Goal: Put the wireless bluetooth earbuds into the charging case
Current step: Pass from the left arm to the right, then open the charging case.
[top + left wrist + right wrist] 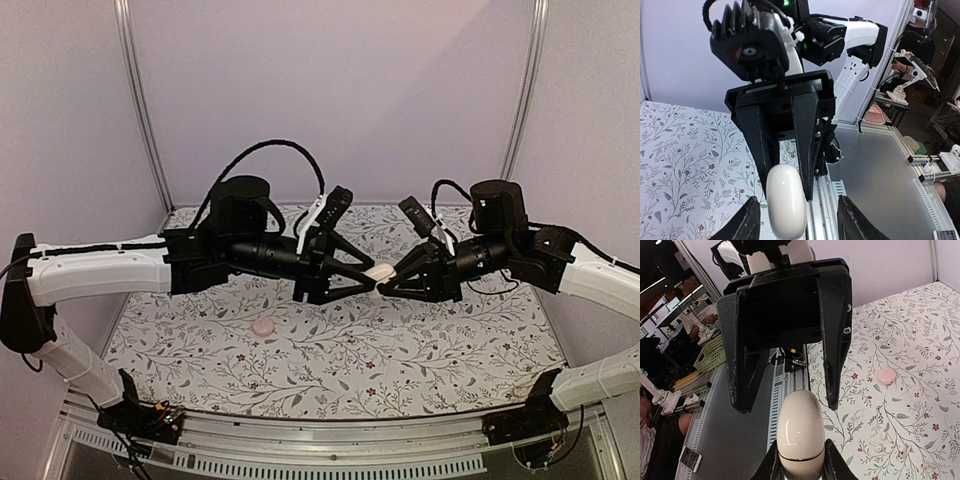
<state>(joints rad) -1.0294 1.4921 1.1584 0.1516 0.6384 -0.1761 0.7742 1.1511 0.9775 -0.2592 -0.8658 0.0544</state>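
While the charging case (800,432) is held above the counter (450,350), it is gripped at one end by the right hand (802,465), whose fingers are clenched against its sides. The opposite end is flanked by the fingers of the left hand (800,220), which are spread apart and released, with a gap visible on each side. The case is seen closed along its seam. A pale pink rounded lump is located on the counter, well apart from the case, on the left arm's side. Small white pieces (884,436), too small to be identified, are scattered near the lump.
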